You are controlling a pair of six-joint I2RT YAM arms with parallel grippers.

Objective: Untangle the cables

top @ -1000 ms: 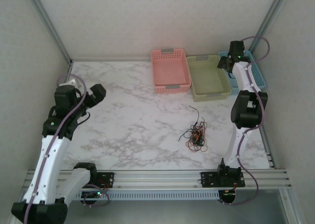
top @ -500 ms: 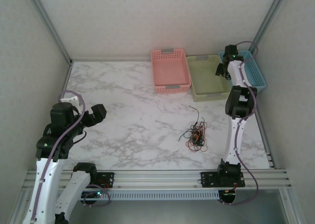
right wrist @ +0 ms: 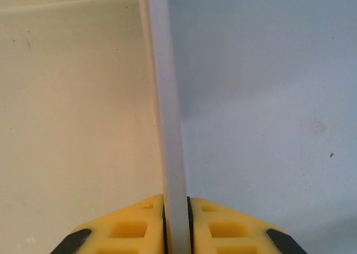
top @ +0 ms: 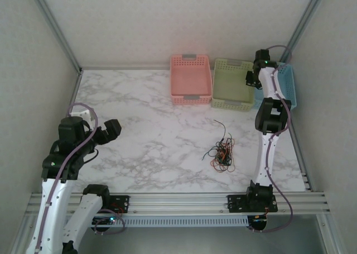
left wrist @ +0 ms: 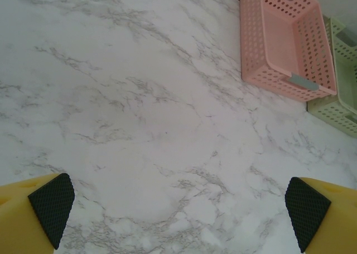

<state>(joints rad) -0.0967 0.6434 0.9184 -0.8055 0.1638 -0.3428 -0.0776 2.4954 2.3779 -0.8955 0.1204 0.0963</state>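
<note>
1. Left gripper (left wrist: 178, 210), lower left of the top view: fingers spread wide, empty, above the table (top: 139, 97).
2. Cables (top: 222, 152): tangled heap on the table, lower right of centre.
3. Right gripper (right wrist: 175, 212), upper right: clenched on the green and blue basket (top: 230, 104) walls where they meet.

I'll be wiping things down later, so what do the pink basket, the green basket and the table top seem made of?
The pink basket looks like moulded plastic, matte, its walls a regular grid of holes. The green basket seems the same perforated plastic. The table top is smooth, white with grey veins: marble-look, though real stone or printed laminate cannot be told.
</note>
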